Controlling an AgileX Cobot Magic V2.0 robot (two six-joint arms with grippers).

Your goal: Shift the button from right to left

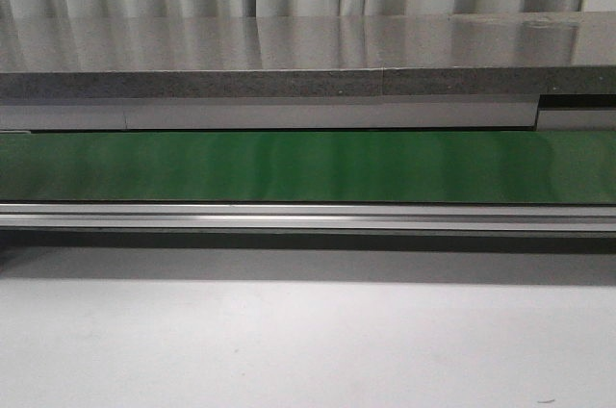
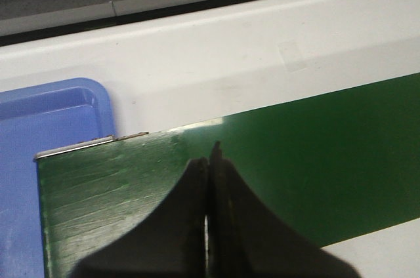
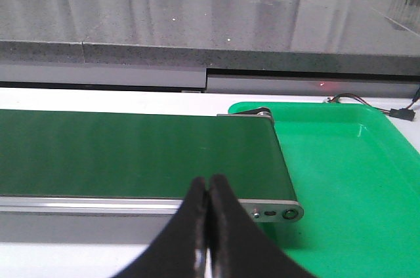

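The button is out of view in every frame. The green belt (image 1: 308,166) runs across the front view with nothing on it. My left gripper (image 2: 208,163) is shut and empty, hanging over the belt's left end (image 2: 131,186). My right gripper (image 3: 209,185) is shut and empty too, in front of the belt's right end (image 3: 151,153), near its metal side rail (image 3: 272,212). Neither gripper shows in the front view.
A blue tray (image 2: 46,127) sits just past the belt's left end. A green tray (image 3: 348,173) sits past the right end, with nothing showing in it. A grey stone counter (image 1: 308,57) runs behind the belt. White tabletop (image 1: 308,341) lies in front.
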